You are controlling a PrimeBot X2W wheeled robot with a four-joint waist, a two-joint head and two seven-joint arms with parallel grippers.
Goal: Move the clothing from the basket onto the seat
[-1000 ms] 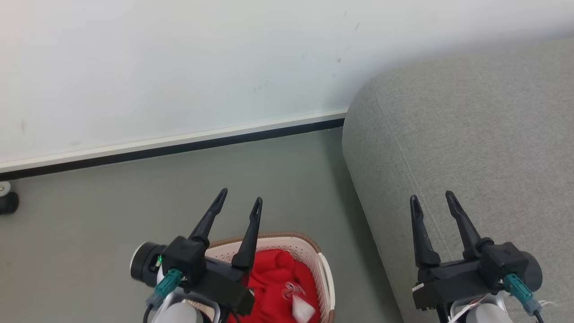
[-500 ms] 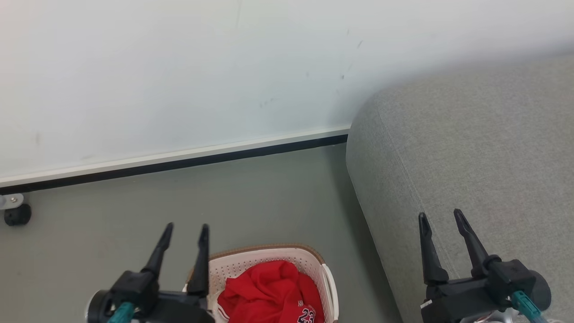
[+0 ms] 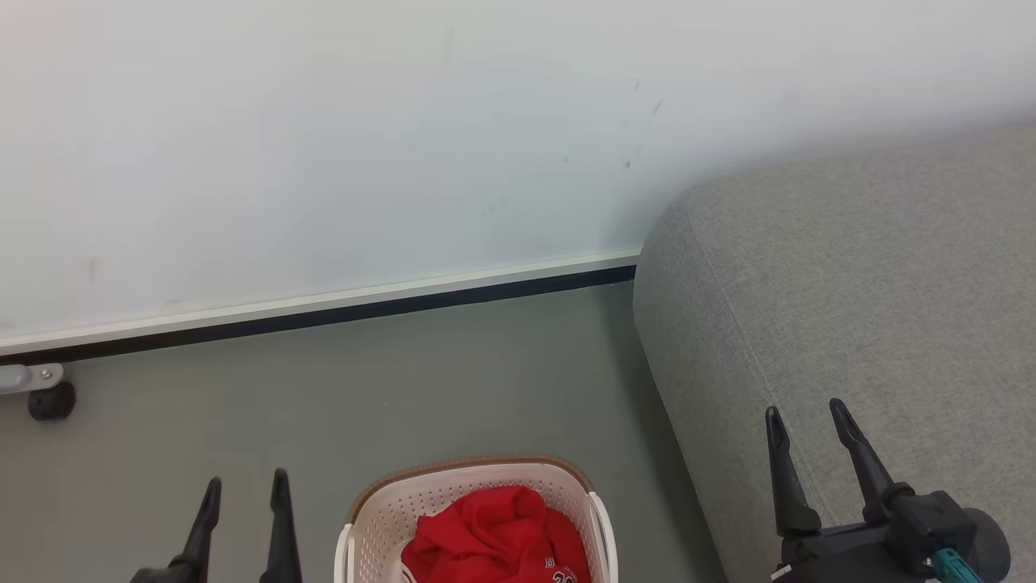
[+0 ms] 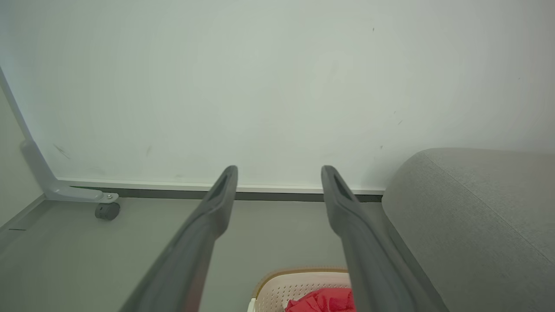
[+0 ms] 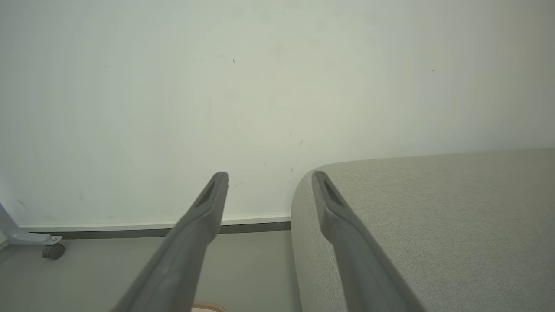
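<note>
The cream-white basket (image 3: 380,518) with a brown rim stands on the floor at the bottom middle of the head view, and red clothing (image 3: 494,534) with a bit of white print lies bunched inside it. My left gripper (image 3: 247,486) is open and empty, left of the basket and clear of it. In the left wrist view the basket (image 4: 277,292) and clothing (image 4: 323,301) peek in at the bottom between the fingers. The light-grey seat (image 3: 874,283) fills the right side. My right gripper (image 3: 805,411) is open and empty over the seat's front left part.
A white wall with a dark skirting strip (image 3: 324,314) runs behind the grey floor (image 3: 405,389). A metal leg with a black caster (image 3: 50,400) stands at the far left by the wall. The seat's rounded corner (image 3: 660,267) nearly reaches the wall.
The head camera has tilted, so the whole picture has slid down. My left gripper has moved from over the basket to its left side, uncovering the clothing. The right gripper holds its pose.
</note>
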